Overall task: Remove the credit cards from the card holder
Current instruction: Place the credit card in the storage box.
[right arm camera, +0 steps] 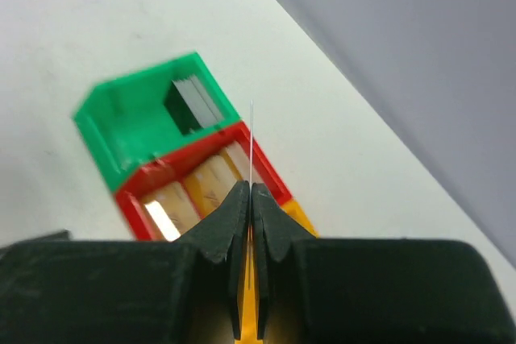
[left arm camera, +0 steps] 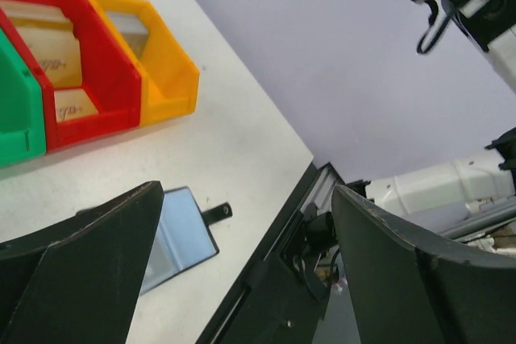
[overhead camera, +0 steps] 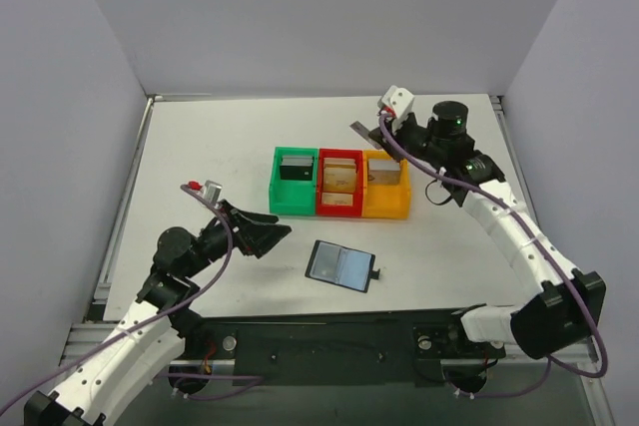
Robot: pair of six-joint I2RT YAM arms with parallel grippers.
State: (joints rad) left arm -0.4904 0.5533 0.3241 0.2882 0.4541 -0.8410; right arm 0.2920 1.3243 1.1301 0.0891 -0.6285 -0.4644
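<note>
Card holder (overhead camera: pixel 341 266) lies opened flat. Left gripper (left arm camera: pixel 247 188) is spread wide and empty, just left of it. Right gripper (right arm camera: pixel 250 199), beyond it past the bins (overhead camera: pixel 339 209), is clenched on a credit card (right arm camera: pixel 251 142).

On the white table (overhead camera: pixel 200 137), a green bin (overhead camera: pixel 292 203), a red bin (overhead camera: pixel 339 210) and an orange bin (overhead camera: pixel 385 209) stand touching in a left-to-right row, near its middle.

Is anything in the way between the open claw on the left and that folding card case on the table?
Nothing visible. The left gripper hangs open left of the card holder, only bare table between them. The bins sit farther back; the right gripper, pinching a thin card, is beyond them.
</note>
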